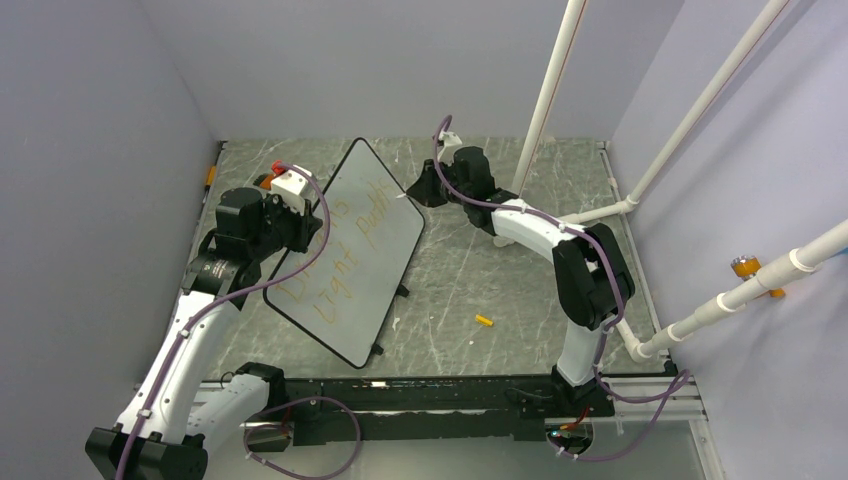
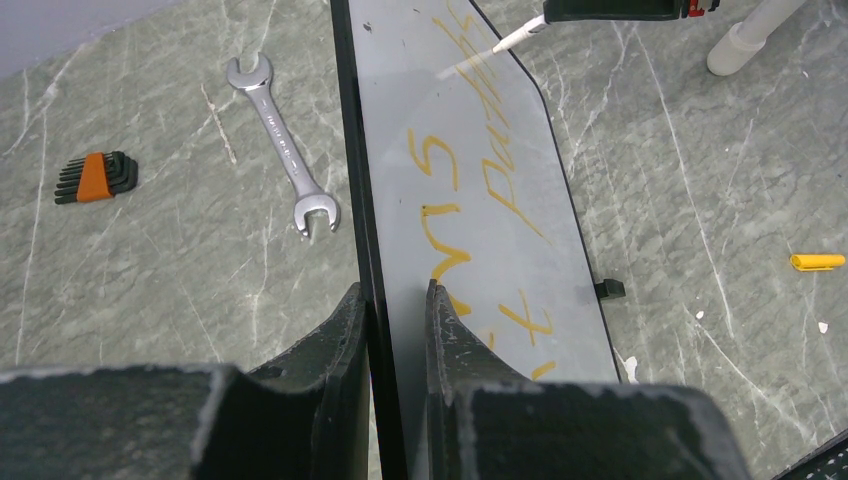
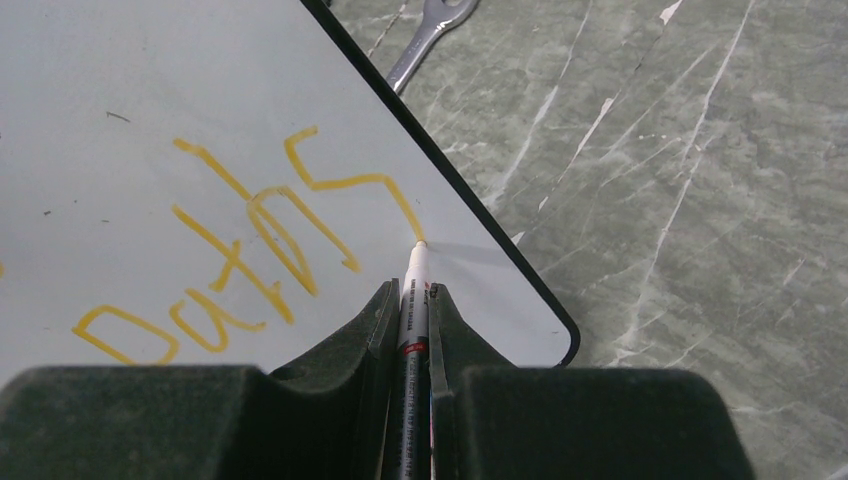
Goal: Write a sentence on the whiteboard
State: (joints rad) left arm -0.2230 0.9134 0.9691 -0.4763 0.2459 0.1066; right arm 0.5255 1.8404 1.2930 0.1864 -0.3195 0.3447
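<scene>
Orange sentence point(image 3: 250, 230) on whiteboard point(image 1: 345, 330): two lines, marker point(image 3: 413, 320) tip at the last "s". My right gripper point(image 3: 412, 290) pinches marker; left gripper point(image 2: 395, 290) clamps whiteboard edge. Nearly done, I judge.

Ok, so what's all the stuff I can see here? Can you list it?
whiteboard: one, white with black rim, held tilted on the table
sentence: one, orange-yellow, two lines on the whiteboard
marker: one, white, tip on the whiteboard
small cap: one, yellow, on the table right of the whiteboard
wrench: one, silver, on the table beside the whiteboard
hex keys: one set, black in orange holder, near the wrench
pipes: several, white, right side
table: one, grey-green
left gripper: black, gripping the whiteboard's edge
right gripper: black, gripping the marker
</scene>
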